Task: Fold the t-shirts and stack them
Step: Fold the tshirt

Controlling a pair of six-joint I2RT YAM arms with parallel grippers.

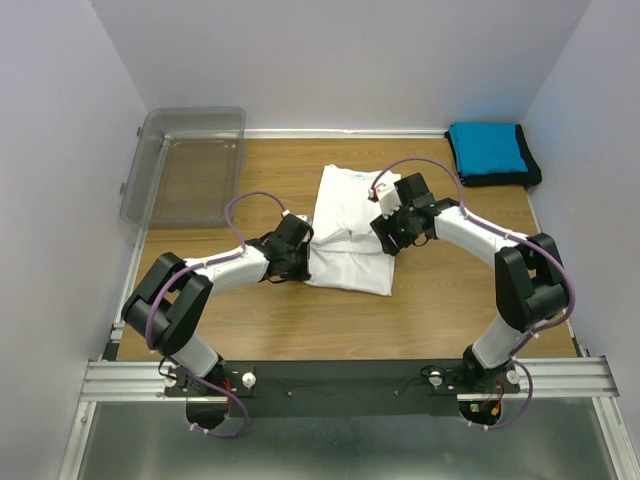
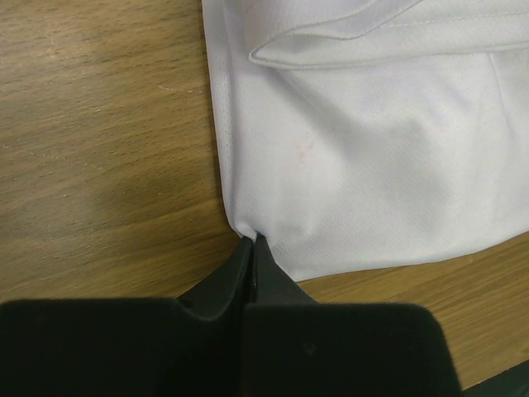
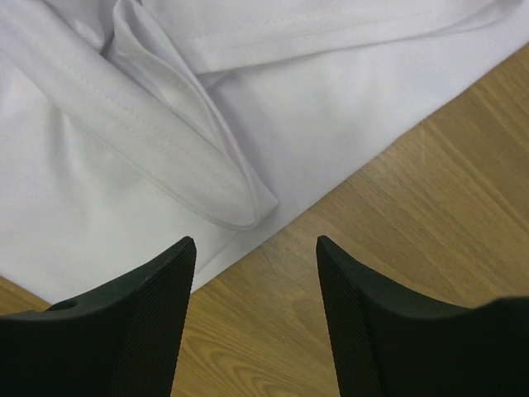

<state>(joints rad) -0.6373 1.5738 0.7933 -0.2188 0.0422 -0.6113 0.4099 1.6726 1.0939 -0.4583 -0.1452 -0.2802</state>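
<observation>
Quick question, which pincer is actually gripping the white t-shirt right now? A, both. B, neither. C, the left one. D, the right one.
C: the left pincer is shut on a corner of the white t-shirt, while the right pincer is open over the shirt's edge with nothing between its fingers.

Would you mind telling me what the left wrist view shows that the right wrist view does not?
Only the left wrist view shows the left gripper, its fingers shut on a corner of the white t-shirt. Only the right wrist view shows the right gripper, fingers open with nothing between them, near a hemmed fold of the shirt. Both show white cloth lying on the wooden table.
</observation>
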